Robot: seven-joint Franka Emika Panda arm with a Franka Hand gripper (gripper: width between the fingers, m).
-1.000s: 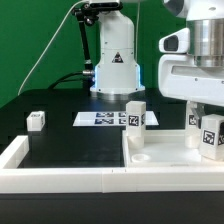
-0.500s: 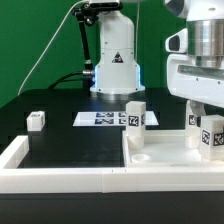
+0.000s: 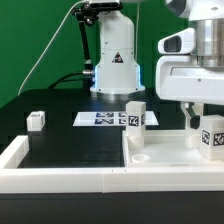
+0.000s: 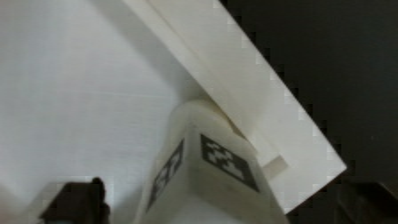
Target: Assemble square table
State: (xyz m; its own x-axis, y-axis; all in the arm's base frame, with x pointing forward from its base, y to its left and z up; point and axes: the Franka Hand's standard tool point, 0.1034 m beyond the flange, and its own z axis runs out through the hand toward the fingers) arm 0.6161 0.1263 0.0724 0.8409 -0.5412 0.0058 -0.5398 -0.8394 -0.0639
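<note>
At the exterior view's right edge, my end effector [image 3: 204,118] hangs over the right corner of the square table top [image 3: 165,158], jaws spread.

Changed within the last second: I have let go of the leg [image 3: 211,137]. It now stands upright on its own, base on the top, just inside the raised rim [image 4: 249,95].

Wrist view agrees: one finger [image 4: 75,200] stands apart from the tagged leg [image 4: 210,165], with bare white top between them. The other finger is at the frame's bottom right edge.

Elsewhere:
- Second leg [image 3: 135,115] stands upright at the top's far left corner.
- Loose leg [image 3: 37,121] sits on the black tabletop [image 3: 60,140] at frame left, well apart.
- Marker board [image 3: 100,118] lies behind.

My reading: either this leg is seated, or I am releasing to re-grip for another turn. I can't tell how firmly it sits. At least one leg is still to fit, so the task is about mid-way.
</note>
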